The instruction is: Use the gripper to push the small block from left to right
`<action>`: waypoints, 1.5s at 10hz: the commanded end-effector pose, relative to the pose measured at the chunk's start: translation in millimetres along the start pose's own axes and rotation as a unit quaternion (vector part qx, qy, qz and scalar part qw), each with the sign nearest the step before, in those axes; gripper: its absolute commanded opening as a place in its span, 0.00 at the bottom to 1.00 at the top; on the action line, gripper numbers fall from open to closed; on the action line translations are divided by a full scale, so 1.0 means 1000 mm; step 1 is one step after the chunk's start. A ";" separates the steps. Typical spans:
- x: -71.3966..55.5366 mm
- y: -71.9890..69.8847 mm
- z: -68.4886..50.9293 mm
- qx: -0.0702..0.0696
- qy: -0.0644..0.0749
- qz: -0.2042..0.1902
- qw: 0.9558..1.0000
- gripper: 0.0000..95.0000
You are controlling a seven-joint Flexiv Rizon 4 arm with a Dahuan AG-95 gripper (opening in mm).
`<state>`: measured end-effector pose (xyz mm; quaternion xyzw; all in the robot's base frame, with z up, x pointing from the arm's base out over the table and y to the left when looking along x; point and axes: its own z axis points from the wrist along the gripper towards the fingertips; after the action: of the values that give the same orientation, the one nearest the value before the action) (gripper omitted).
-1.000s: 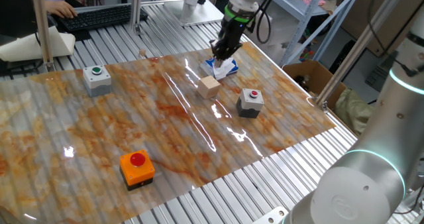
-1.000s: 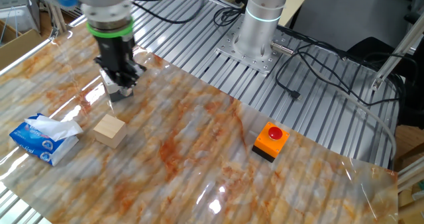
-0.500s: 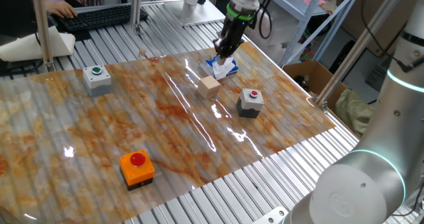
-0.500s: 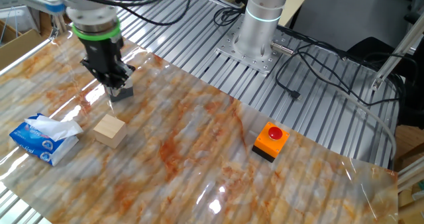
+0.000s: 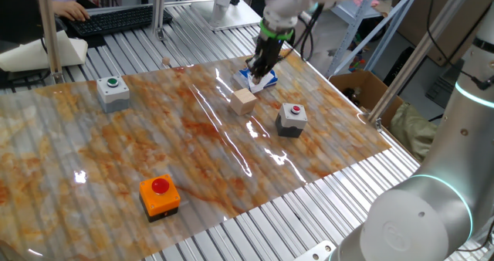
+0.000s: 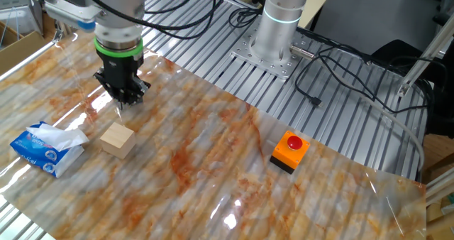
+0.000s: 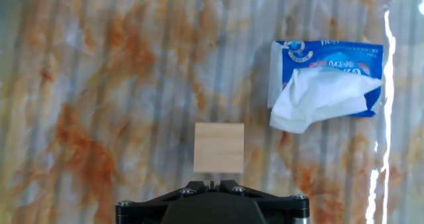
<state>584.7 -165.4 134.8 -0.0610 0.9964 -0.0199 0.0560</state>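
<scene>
In the hand view the gripper (image 7: 213, 184) shows only its fingertips at the bottom edge. In one fixed view it hides part of the tissue pack (image 5: 266, 81). There, only a cut-off hand (image 5: 71, 11) shows at the keyboard (image 5: 116, 18).

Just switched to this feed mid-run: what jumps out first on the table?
The black end effector with its green ring hangs well above the marbled mat, close beside the small tan block but apart from it. A blue tissue pack lies next to the block, and an orange box with a red button sits further off.

Small block (image 7: 218, 147) plain tan; tissue pack (image 7: 324, 83) blue-white; mat (image 7: 99, 105) orange-grey marbled.
</scene>
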 end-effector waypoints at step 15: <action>0.000 0.001 -0.004 -0.032 0.008 0.035 0.999 0.00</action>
<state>582.7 -164.1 138.7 -0.0337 0.9982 0.0120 0.0474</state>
